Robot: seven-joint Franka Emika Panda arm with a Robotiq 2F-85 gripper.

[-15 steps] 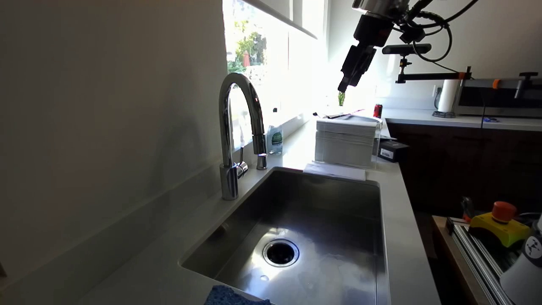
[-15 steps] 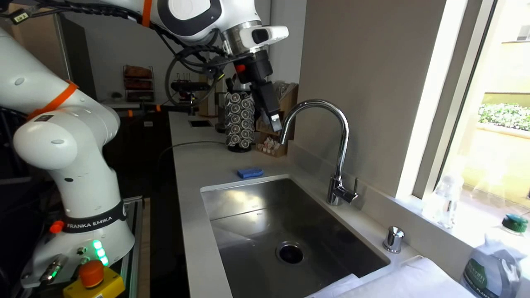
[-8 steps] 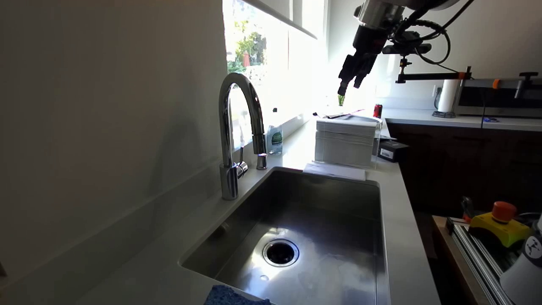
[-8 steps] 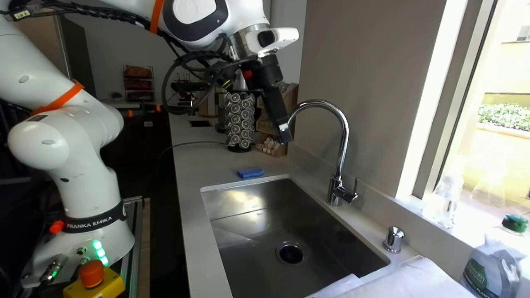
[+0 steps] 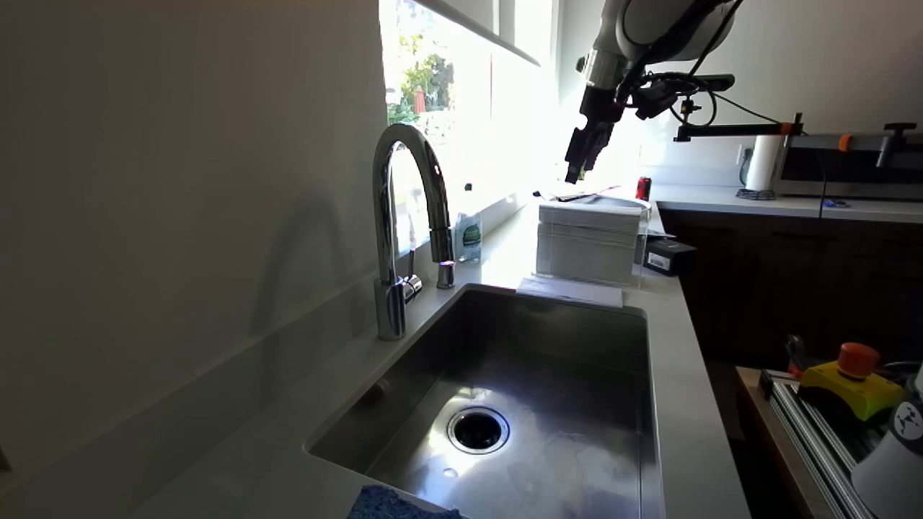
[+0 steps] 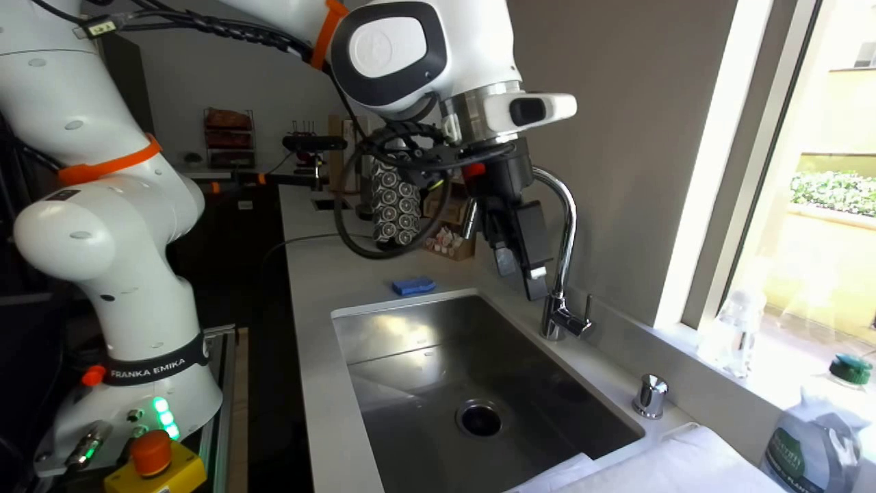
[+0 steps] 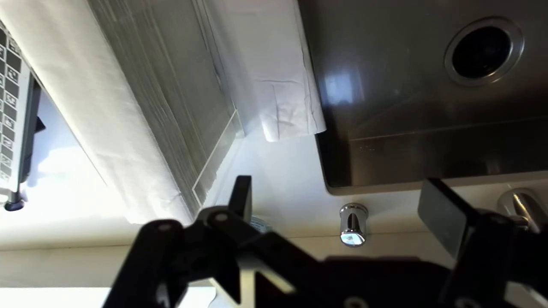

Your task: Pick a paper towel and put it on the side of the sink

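A flat white paper towel [image 5: 570, 290] lies on the counter along the sink's edge, between the sink and a tall white block of stacked paper [image 5: 588, 241]. It also shows in the wrist view [image 7: 282, 102] and partly in an exterior view [image 6: 558, 476]. Whether it is one sheet or several layers is unclear. The steel sink [image 6: 410, 335] has a round drain and an arched chrome tap [image 6: 569, 233]. My gripper [image 7: 340, 194] is open and empty. It is in the air, tilted downward, in both exterior views [image 5: 581, 173] [image 6: 521, 275], touching nothing.
A clear holder stands around the white block [image 7: 85, 107]. A keyboard [image 7: 10, 111] lies beyond it. A chrome cylinder [image 7: 353, 224] and soap bottle [image 6: 814, 431] stand by the window side. A blue sponge [image 6: 413, 285] lies at the sink's opposite end.
My gripper has moved lower, toward the window side and the white block. Its two fingers now show clearly apart. The paper towel and the block have not moved.
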